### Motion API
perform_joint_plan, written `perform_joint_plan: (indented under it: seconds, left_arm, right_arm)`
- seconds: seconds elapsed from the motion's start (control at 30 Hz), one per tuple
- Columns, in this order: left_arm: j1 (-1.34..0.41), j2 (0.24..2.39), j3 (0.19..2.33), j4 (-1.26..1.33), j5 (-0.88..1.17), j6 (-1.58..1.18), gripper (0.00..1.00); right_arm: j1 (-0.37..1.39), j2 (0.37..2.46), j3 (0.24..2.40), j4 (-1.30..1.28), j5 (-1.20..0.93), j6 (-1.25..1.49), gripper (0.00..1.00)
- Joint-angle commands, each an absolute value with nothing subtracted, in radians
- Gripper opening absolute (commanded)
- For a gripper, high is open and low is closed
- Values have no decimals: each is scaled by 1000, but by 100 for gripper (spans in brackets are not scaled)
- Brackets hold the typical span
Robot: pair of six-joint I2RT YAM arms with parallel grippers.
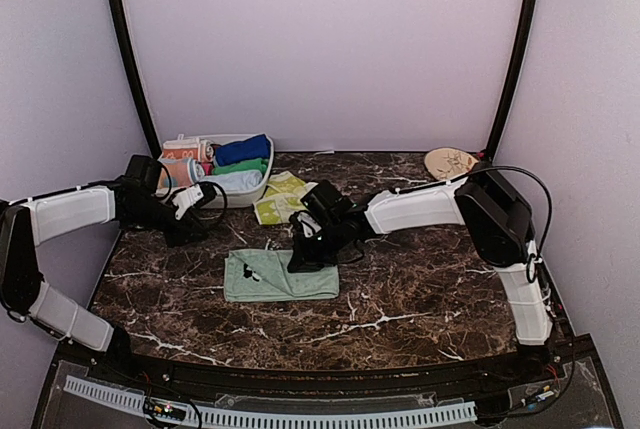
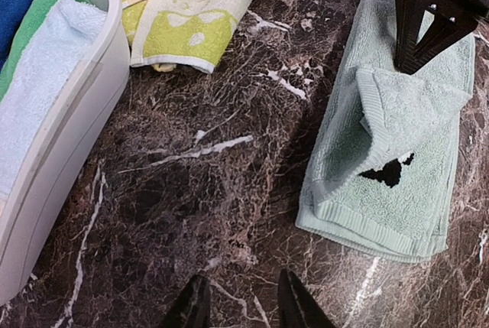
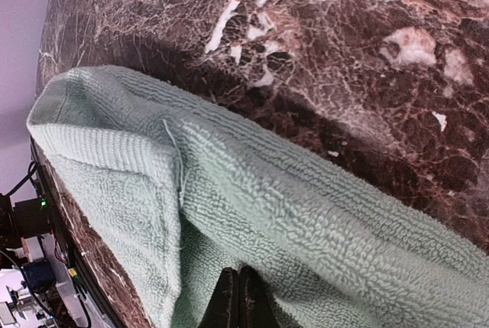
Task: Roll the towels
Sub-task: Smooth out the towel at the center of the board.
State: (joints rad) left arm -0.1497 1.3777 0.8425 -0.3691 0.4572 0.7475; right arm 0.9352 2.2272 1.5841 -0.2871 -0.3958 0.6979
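One mint towel (image 1: 280,276), ribbed terry, lies folded flat mid-table on dark veined marble (image 1: 420,289), corner flapped over. Right gripper (image 1: 300,261) pinches it near the far edge, fingers squeezed together. Left gripper (image 2: 241,305) hangs spread and empty beside one white oval tub (image 2: 76,137). One yellow-green patterned cloth (image 2: 191,14) lies flat nearby.

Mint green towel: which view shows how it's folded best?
Left wrist: the whole mint green towel shows, a flap folded over, the right gripper pinching one end. Top external shows it small; right wrist shows only close-up cloth.
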Motion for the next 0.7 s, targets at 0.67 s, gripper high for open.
perform_joint_plan:
  seconds: [0.67]
  left_arm:
    - [-124, 1409, 842, -439, 443, 706, 30]
  right_arm:
    - [1073, 2245, 1727, -303, -366, 654, 0]
